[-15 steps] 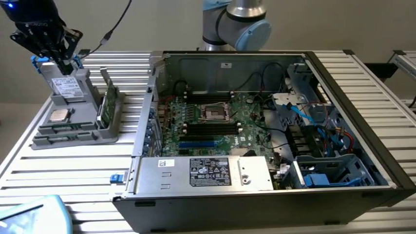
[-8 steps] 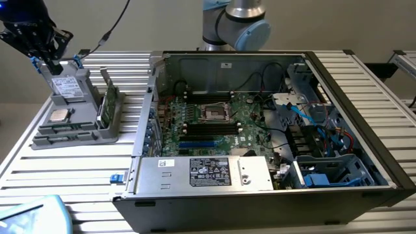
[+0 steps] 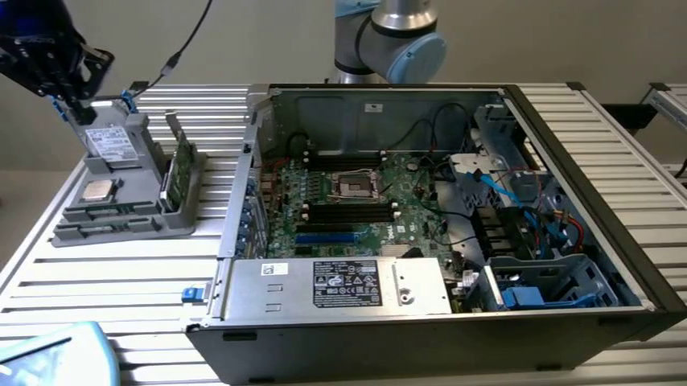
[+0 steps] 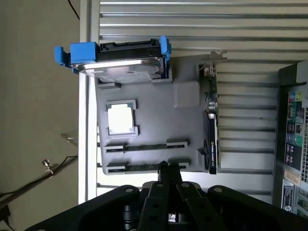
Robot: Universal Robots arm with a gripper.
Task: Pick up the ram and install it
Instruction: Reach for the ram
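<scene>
The gripper (image 4: pixel 163 166), fingers pressed together and empty, hangs over the grey holder (image 4: pixel 159 120) at the exterior view's left. There the ram (image 4: pixel 144 147) stands on edge in 2 slots. It looks light, stiff and fragile, best pinched across its thin faces.

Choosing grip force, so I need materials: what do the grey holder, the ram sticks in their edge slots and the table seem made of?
The grey holder looks like matte plastic, possibly printed: even dull colour, no glints. The ram sticks are green circuit board, seen edge-on, finish unclear. The table looks like ribbed silvery metal, likely aluminium: soft sheen along its slats.
</scene>
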